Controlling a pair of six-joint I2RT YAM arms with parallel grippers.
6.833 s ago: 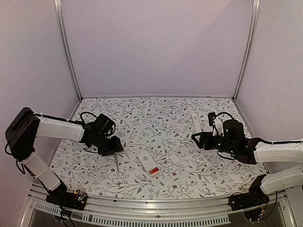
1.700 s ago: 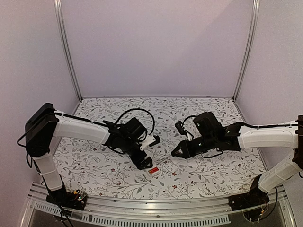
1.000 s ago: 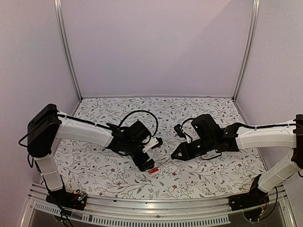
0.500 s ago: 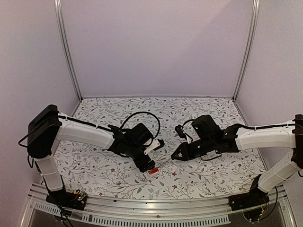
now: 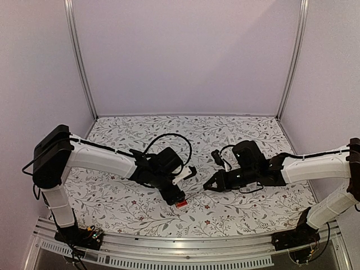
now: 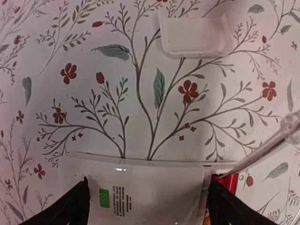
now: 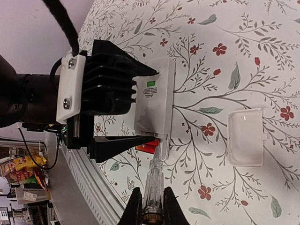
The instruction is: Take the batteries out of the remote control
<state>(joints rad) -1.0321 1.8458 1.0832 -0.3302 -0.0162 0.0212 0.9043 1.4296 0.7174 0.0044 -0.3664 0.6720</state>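
Observation:
The white remote control (image 6: 140,173) lies back-up on the flowered table, its battery bay uncovered at one end. A red battery (image 7: 149,146) shows in that bay, also as a red battery (image 5: 180,203) from above. My left gripper (image 6: 147,183) stands open over the remote, one black finger (image 6: 77,206) near the far end and the other by the bay. My right gripper (image 7: 151,194) is shut on a clear-handled screwdriver (image 7: 152,180). Its tip touches the bay's edge beside the red battery. In the top view the left gripper (image 5: 173,194) hides most of the remote.
The loose white battery cover (image 7: 246,137) lies flat on the cloth a little beyond the remote, seen too as the cover (image 6: 193,37). The metal front rail (image 5: 185,250) runs close in front of the remote. Cage posts (image 5: 79,62) and walls bound the table.
The left gripper's jaws have opened wider over the remote. The right arm has sunk slightly, keeping the screwdriver tip at the battery bay.

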